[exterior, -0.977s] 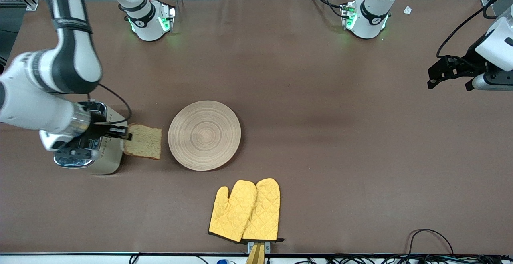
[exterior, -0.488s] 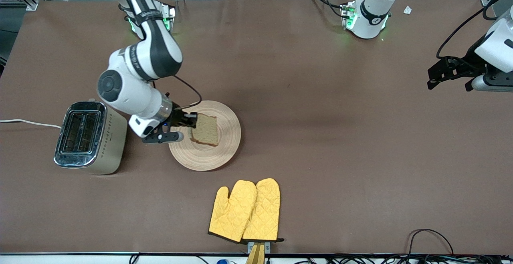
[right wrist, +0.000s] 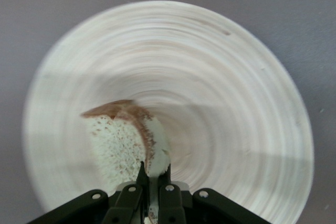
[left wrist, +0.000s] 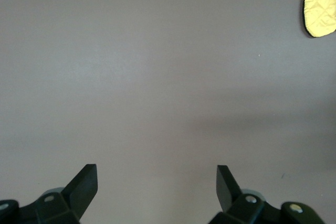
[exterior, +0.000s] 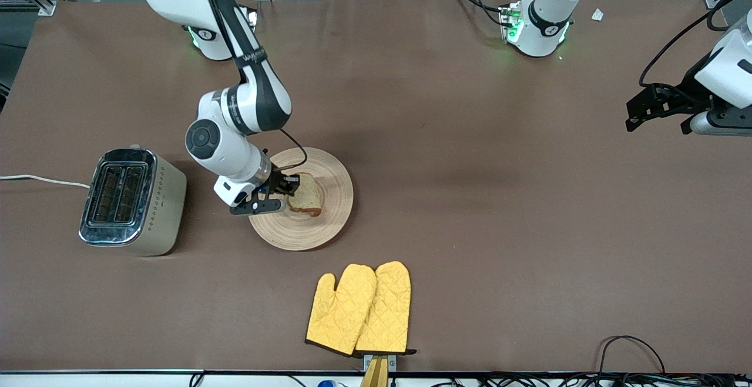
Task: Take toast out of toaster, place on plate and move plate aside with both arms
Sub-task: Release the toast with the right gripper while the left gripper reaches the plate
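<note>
Nearest the front camera lie two yellow oven mitts on the brown tabletop. Farther back sits the round wooden plate, with the toaster beside it toward the right arm's end, both slots now empty. The right end effector hangs low over the plate, pinched tight on one edge of the toast, which tilts down with its lower crust at or just above the wood; the right wrist view shows the slice gripped edge-on over the plate.

Toast is light, stiff enough to hold by one edge, but crumbly, so a narrow pinch on the crust suits it. I judge the plate rigid and smooth, likely to slide, best taken at its rim.

A second ago the slice was just clear of the toaster; half a second ago it hung down over the plate; now it is lower and tipped.

Farthest back, the left end effector waits with fingers spread wide above bare tabletop at the left arm's end.
</note>
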